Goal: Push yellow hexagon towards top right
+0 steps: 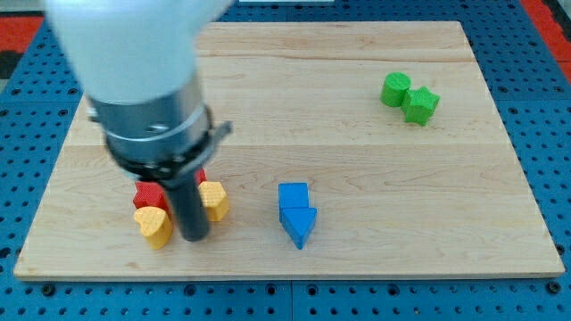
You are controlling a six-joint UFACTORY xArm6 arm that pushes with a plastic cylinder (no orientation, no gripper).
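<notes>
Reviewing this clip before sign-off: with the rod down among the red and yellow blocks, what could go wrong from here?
My tip sits between the yellow hexagon and the yellow heart, so a push may drag the heart or the red block along. The arm hides part of the cluster. A rightward push could hit the blue blocks.

The table (357,98) is pale wood with fine lengthwise grain, lying on a blue pegboard (544,107) dotted with dark holes; a strip of red shows in the upper left of the frame. The arm (134,53) is white above a grey collar, its rod (190,209) dark charcoal. Around the rod sit a yellow hexagon (215,200), a yellow heart (154,226) and a red block (147,194). Centre-low are a blue cube (293,195) and a blue triangle (300,226); upper right, a green cylinder (395,89) and a green star (420,105).
</notes>
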